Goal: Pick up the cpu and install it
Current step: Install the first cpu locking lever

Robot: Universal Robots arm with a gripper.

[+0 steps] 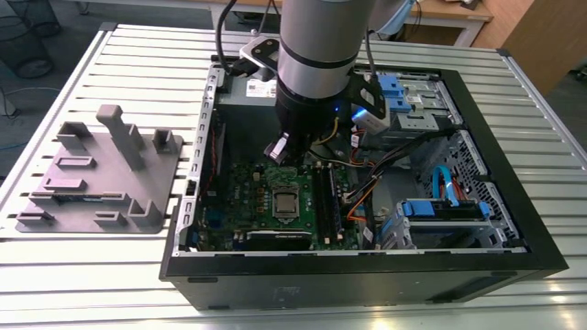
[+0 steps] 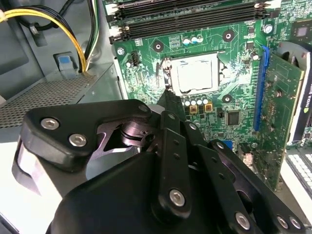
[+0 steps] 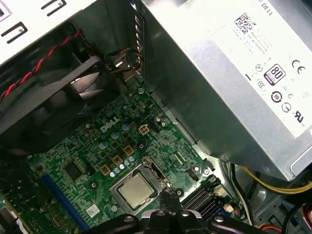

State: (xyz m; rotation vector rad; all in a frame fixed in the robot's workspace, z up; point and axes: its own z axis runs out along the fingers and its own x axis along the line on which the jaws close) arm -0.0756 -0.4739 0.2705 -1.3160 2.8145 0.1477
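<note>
Both wrist views show the cpu (image 3: 135, 191) already seated in its socket (image 2: 197, 73), while the gripper (image 2: 168, 105) hovers above, fingers seemingly closed on nothing.

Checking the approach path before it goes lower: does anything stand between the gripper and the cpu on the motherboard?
Nothing visible does. The cpu sits in its socket on the motherboard, its lid uncovered, and the gripper hangs just above the socket's edge.

Matt silvery metal cpu (image 3: 135, 190), glossy green motherboard (image 3: 117, 146)
</note>
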